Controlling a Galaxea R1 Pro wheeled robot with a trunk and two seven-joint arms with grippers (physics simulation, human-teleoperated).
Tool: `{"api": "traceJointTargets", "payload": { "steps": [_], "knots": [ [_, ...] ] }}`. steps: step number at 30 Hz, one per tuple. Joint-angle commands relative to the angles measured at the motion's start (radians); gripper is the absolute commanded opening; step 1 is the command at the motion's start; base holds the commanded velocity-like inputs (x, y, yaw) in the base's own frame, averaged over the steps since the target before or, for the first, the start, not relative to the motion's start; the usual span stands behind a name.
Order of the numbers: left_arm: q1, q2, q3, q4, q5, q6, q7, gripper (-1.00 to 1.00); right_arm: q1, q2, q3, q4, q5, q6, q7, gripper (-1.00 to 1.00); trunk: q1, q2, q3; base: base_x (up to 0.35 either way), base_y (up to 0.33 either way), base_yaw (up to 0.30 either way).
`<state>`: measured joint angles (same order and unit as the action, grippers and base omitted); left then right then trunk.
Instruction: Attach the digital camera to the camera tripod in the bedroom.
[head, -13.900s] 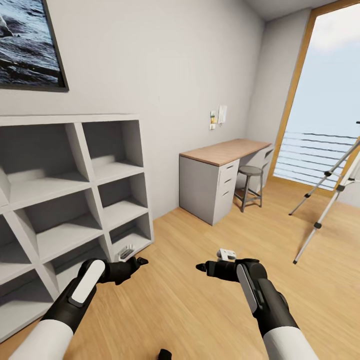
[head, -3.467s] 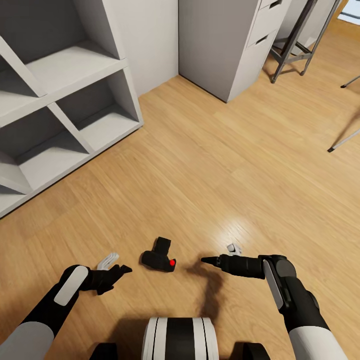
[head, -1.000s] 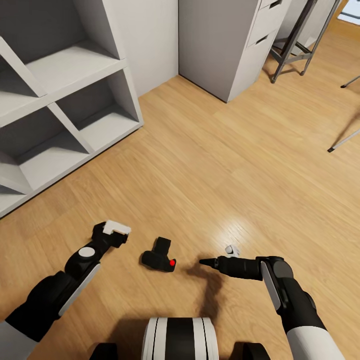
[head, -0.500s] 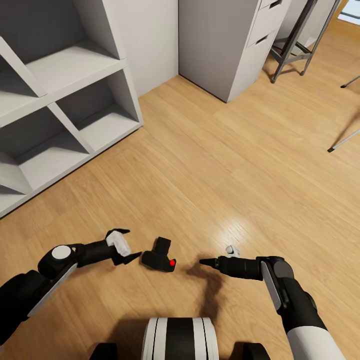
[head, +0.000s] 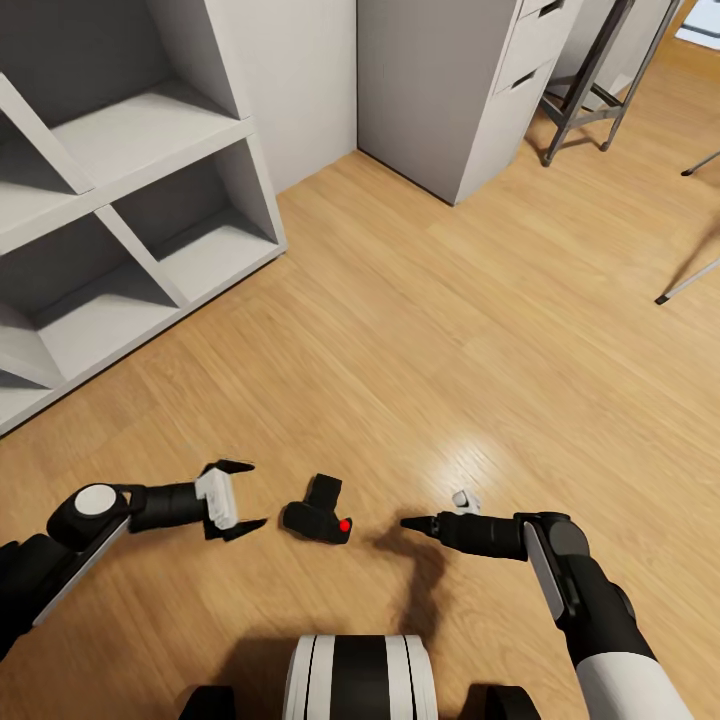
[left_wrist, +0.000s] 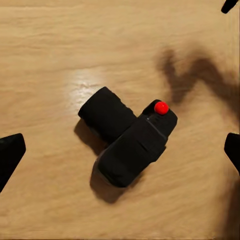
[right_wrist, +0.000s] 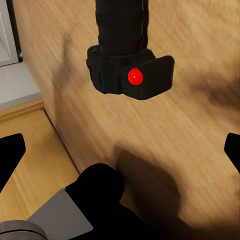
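Observation:
The digital camera (head: 318, 515) lies on the wood floor just in front of my base, black, with its red button (head: 344, 524) on the right. In the left wrist view the camera (left_wrist: 127, 145) rests lens-out between my spread fingers. My left gripper (head: 248, 495) is open, low over the floor a short way left of the camera and pointing at it. My right gripper (head: 405, 521) hovers open to the camera's right, and the right wrist view looks at the camera (right_wrist: 130, 70) from that side. A silver tripod leg (head: 688, 282) crosses the right edge.
A grey open shelf unit (head: 130, 200) stands at the left. The grey desk drawers (head: 450, 90) and a stool's legs (head: 585, 85) are at the back. Open floor lies between them and the camera. My base (head: 355, 675) is right below the camera.
My left arm has swung down and turned, so its gripper now lies low and level, pointing at the camera from the left. The right arm and camera have stayed put.

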<state>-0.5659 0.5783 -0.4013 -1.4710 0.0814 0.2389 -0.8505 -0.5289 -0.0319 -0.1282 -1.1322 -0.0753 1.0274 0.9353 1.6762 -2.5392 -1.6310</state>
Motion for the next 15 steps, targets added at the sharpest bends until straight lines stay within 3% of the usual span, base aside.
{"api": "traceJointTargets", "payload": {
  "steps": [1, 9, 11, 14, 15],
  "knots": [
    [-0.001, 0.001, 0.0, 0.001, 0.0, 0.006, -0.025, 1.0, 0.0, 0.0, -0.001, 0.0, -0.008, 0.008, -0.003, 1.0, 0.0, 0.0, -0.001, 0.0, 0.0, 0.0],
    [0.0, 0.0, 0.006, 0.006, -0.052, -0.013, -0.21, 1.0, 0.0, 0.0, -0.001, 0.0, -0.008, 0.008, -0.003, 1.0, 0.0, 0.0, -0.001, 0.0, 0.0, 0.0],
    [0.0, 0.0, 0.006, 0.006, -0.072, -0.014, -0.227, 1.0, 0.0, 0.0, -0.001, 0.0, -0.008, 0.008, -0.003, 1.0, 0.0, 0.0, -0.001, 0.0, 0.0, 0.0],
    [0.0, -0.004, 0.004, 0.008, -0.135, -0.014, -0.247, 1.0, 0.0, 0.001, -0.001, 0.0, -0.008, 0.008, -0.003, 1.0, 0.0, 0.0, -0.001, 0.0, 0.0, 0.0],
    [0.0, -0.005, 0.003, 0.01, -0.176, -0.014, -0.253, 1.0, 0.0, 0.002, -0.001, 0.0, -0.008, 0.008, -0.003, 1.0, 0.0, 0.0, -0.001, 0.0, 0.0, 0.0]
  ]
}}
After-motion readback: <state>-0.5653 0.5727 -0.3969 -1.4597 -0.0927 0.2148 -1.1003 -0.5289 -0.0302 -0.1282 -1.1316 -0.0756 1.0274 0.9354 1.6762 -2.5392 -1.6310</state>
